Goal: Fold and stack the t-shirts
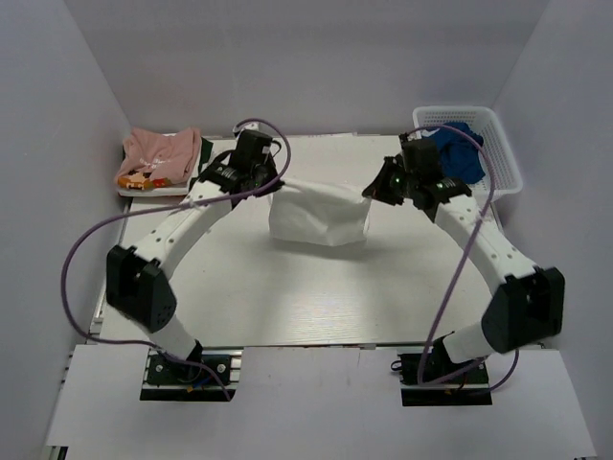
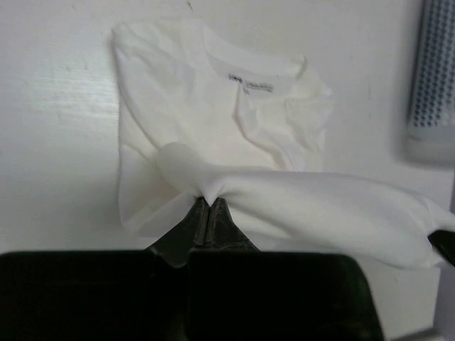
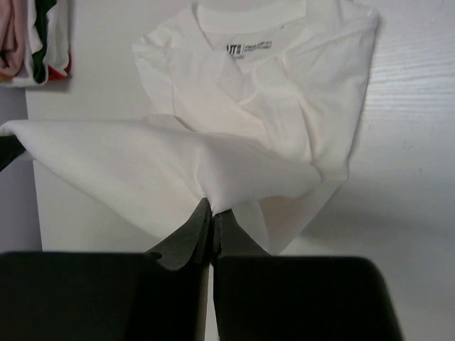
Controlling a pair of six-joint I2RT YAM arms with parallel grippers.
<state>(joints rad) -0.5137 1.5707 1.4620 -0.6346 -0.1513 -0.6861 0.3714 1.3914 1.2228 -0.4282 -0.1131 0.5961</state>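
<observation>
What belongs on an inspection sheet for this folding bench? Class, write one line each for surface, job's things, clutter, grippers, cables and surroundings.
Surface: white table, no stains seen.
Job's things: white tee lifted by one edge between the grippers, lower part on the table; pink tee at the far-left corner.
Clutter: basket at the far right, blue cloth inside.
Grippers: left gripper and right gripper both shut on the white tee.
Cables: left cable and right cable, purple, looping beside the arms, apart from the tees.
Surroundings: white walls; nothing else seen.
</observation>
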